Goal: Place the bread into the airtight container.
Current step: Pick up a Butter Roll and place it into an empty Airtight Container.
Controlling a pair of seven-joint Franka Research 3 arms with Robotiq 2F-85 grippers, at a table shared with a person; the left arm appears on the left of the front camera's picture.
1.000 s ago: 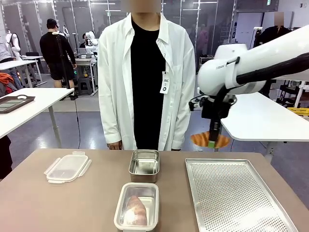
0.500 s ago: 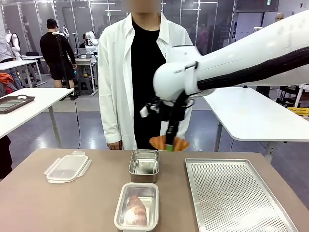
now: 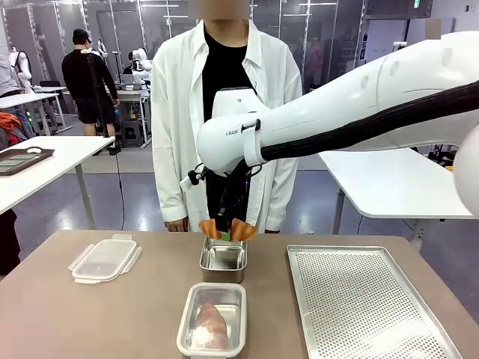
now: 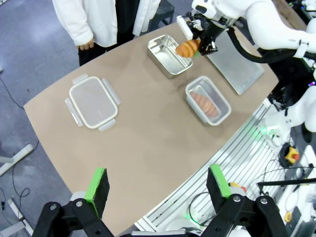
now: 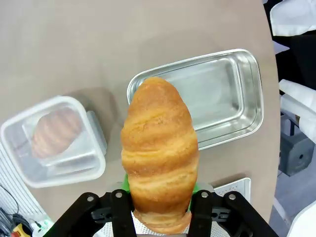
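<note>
My right gripper (image 3: 224, 223) is shut on a golden bread roll (image 3: 225, 229) and holds it just above the open steel airtight container (image 3: 223, 258) at the table's far middle. In the right wrist view the bread (image 5: 159, 158) hangs over the near end of that container (image 5: 222, 98), with the right gripper (image 5: 159, 191) clamped on its lower part. The left gripper (image 4: 158, 183) hangs open high above the table with nothing between its green pads (image 4: 98, 185). From there the bread (image 4: 187, 48) shows over the container (image 4: 165, 52).
A second container (image 3: 212, 318) with a loaf inside stands at the near middle. A clear clip lid (image 3: 105, 259) lies at the left. A perforated metal tray (image 3: 359, 299) covers the right side. A person (image 3: 224, 112) stands at the far edge.
My right arm has swung left with the bread, from beyond the tray's far edge to above the steel container. Nothing on the table has moved.
</note>
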